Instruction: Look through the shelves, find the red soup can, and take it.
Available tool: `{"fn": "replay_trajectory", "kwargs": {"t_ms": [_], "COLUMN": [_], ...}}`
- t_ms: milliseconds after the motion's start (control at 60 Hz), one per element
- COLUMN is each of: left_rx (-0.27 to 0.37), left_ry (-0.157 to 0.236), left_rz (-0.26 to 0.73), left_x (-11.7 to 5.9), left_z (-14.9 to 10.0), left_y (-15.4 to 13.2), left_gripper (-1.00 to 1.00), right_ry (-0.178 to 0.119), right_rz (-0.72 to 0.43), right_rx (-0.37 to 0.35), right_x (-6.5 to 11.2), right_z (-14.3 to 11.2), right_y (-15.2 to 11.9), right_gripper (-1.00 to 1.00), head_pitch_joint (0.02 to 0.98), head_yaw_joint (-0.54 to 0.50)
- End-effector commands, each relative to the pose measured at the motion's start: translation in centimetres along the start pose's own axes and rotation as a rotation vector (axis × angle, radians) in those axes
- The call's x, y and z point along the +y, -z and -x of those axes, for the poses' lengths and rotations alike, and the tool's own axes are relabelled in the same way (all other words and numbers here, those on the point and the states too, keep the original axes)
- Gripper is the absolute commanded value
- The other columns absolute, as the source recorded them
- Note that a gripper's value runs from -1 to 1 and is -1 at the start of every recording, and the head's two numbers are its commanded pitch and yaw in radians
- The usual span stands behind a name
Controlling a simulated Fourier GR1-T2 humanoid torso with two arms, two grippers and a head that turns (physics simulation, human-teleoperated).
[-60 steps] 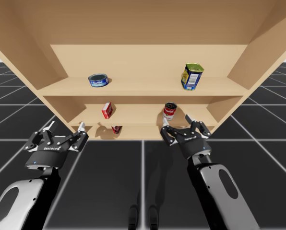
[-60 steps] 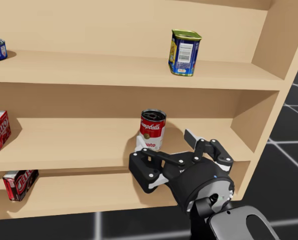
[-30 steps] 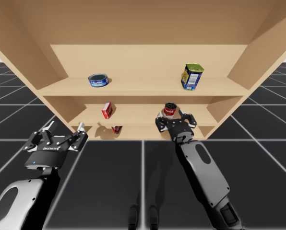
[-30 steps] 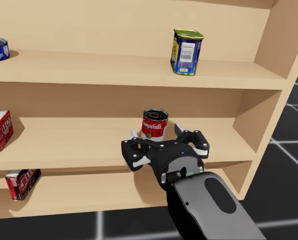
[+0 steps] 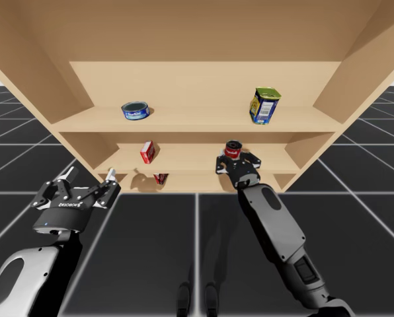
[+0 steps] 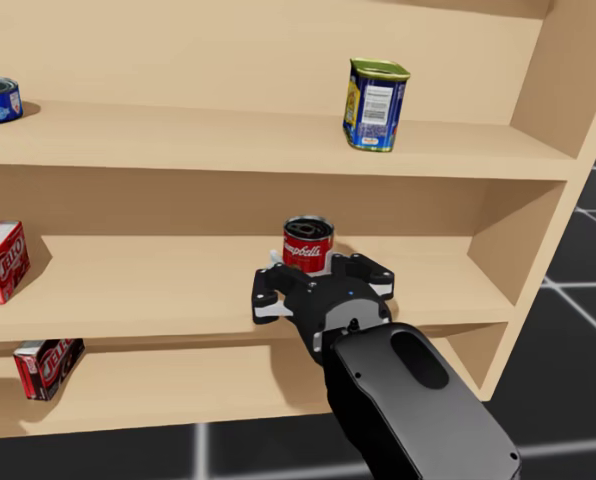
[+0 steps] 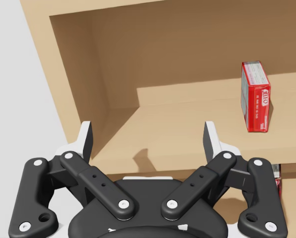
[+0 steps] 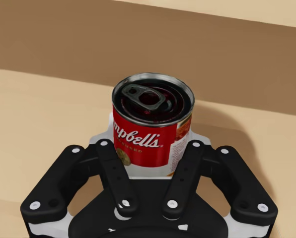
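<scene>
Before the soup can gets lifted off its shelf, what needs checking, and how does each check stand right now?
1. Target is the red soup can: ok.
2. Right gripper has a finger against each side of the can: ok.
3. Can stands upright on the middle shelf: ok.
4. Grip sits low on the can; firm enough to lift: cannot tell.
5. Left gripper open, holding nothing: ok.

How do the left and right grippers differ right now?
The left gripper is open and empty; the right gripper is shut on the red soup can. The left gripper hangs short of the middle shelf; the right gripper reaches in over it. Both are the same black two-finger design.
</scene>
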Motion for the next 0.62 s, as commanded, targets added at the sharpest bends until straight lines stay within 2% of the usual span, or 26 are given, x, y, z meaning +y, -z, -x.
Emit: {"fn": "replay_trajectory", "kwargs": {"t_ms": [17,117,283,400,567,617], "left_rx": [0.001,0.001,0.0,0.0,-0.001,-0.001], "left_ry": [-0.001,-0.002,-0.003,-0.003,-0.002,-0.003], "left_rz": [0.001,0.001,0.0,0.001,0.002,0.002], "left_x": [0.0,0.0,0.0,0.0,0.0,0.0], "left_z": [0.0,0.0,0.0,0.0,0.0,0.0], "left_y": [0.0,0.0,0.0,0.0,0.0,0.0], "left_gripper": [-1.0,-1.0,-1.0,-1.0,-1.0,-1.0], "right_ry": [0.019,0.029,0.011,-0.014,-0.065,-0.069], "right_rz": [0.036,0.051,0.064,0.061,0.048,0.049], "right_rx": [0.029,0.0,-0.064,-0.101,-0.138,-0.15], "right_x": [-0.7,-1.5,-2.6,-3.1,-3.3,-3.4], "right_z": [1.1,0.2,-1.5,-2.1,-2.5,-2.6], "right_y": [0.2,-0.6,-3.0,-5.6,-8.9,-9.5], "right_gripper": [1.0,1.0,0.97,0.97,0.97,0.98], "head_pitch_joint": [0.522,0.522,0.523,0.52,0.518,0.519], "head_yaw_joint": [-0.2,-0.2,-0.2,-0.2,-0.2,-0.19]}}
